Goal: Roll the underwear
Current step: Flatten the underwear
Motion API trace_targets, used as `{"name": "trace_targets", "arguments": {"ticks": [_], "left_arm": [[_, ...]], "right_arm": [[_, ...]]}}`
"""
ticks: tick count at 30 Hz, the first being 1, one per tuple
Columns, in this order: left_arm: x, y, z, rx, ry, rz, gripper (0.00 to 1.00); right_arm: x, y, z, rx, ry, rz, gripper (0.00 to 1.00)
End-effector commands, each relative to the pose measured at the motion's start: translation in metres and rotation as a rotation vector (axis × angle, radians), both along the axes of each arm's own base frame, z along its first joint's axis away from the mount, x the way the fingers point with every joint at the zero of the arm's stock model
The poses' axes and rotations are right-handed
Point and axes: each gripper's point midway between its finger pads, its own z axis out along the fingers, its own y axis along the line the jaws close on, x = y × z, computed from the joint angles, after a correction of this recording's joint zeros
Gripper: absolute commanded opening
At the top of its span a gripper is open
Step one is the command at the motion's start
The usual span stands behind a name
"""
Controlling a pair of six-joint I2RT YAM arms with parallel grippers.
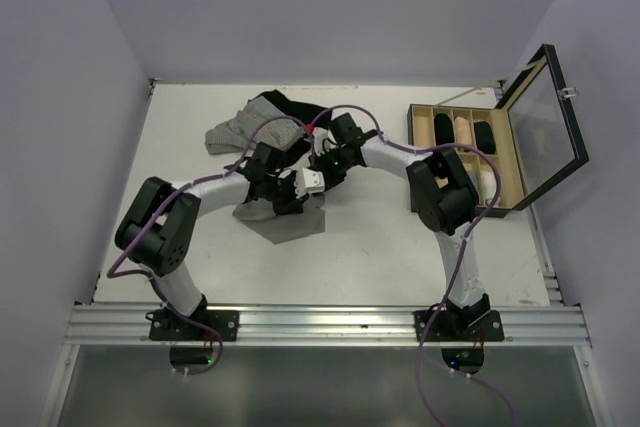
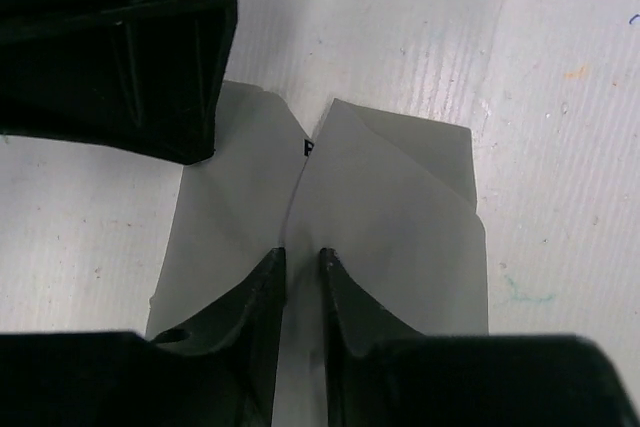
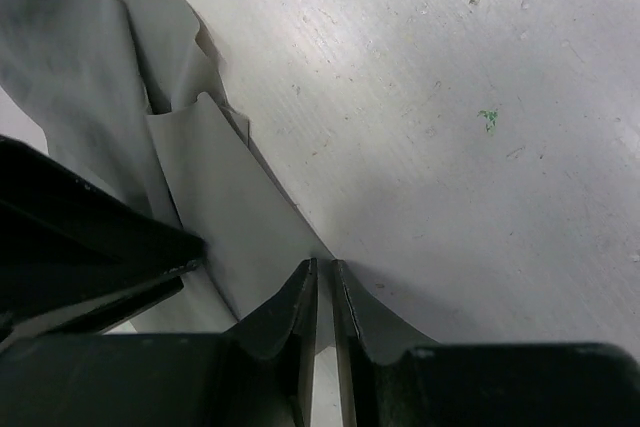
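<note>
Overall, white bench (image 1: 400,257), pale walls (image 1: 330,7); left arm (image 1: 215,192) and right arm (image 1: 385,154) bend inward; left claw (image 2: 300,267) and right claw (image 3: 324,272) are at the underwear (image 2: 400,217).

Whether the left pincer (image 2: 298,272) or the right pincer (image 3: 324,282) actually nips the underwear (image 2: 380,207) cannot be told — the cloth's near edge vanishes behind their fingers (image 2: 250,317). From above both hide its middle. The black mark (image 2: 306,147) at the fold is half hidden and unreadable.

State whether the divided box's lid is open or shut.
Open: the glass lid stands raised off the box, exposing its compartments.
</note>
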Motion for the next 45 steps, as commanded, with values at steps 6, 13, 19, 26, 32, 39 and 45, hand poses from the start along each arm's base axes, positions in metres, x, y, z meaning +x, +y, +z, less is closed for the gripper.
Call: {"name": "trace_targets", "arguments": {"ticks": [6, 13, 19, 26, 32, 39, 45], "left_arm": [[-0.035, 0.016, 0.024, 0.0, -0.082, -0.061, 0.07], [-0.093, 0.036, 0.034, 0.0, -0.055, -0.197, 0.07], [-0.177, 0.067, 0.026, 0.013, -0.001, -0.513, 0.06], [-0.194, 0.085, 0.036, 0.047, -0.124, -0.565, 0.39], [-0.167, 0.074, 0.063, -0.023, -0.142, -0.385, 0.41], [-0.121, 0.085, 0.08, -0.111, -0.07, -0.222, 0.42], [-0.08, 0.08, 0.061, -0.04, -0.143, -0.13, 0.42]], "right_arm": [[-0.01, -0.035, -0.05, -0.222, 0.06, 0.013, 0.14], [-0.016, -0.04, -0.055, -0.245, 0.076, 0.032, 0.12], [-0.02, -0.037, -0.041, -0.206, 0.064, 0.052, 0.11], [-0.024, -0.026, 0.004, -0.098, 0.001, 0.102, 0.12], [-0.019, -0.029, 0.045, -0.081, -0.089, 0.08, 0.22], [-0.026, -0.039, 0.035, -0.127, -0.073, 0.092, 0.29], [-0.032, -0.036, 0.011, -0.135, 0.023, 0.079, 0.38]]}}
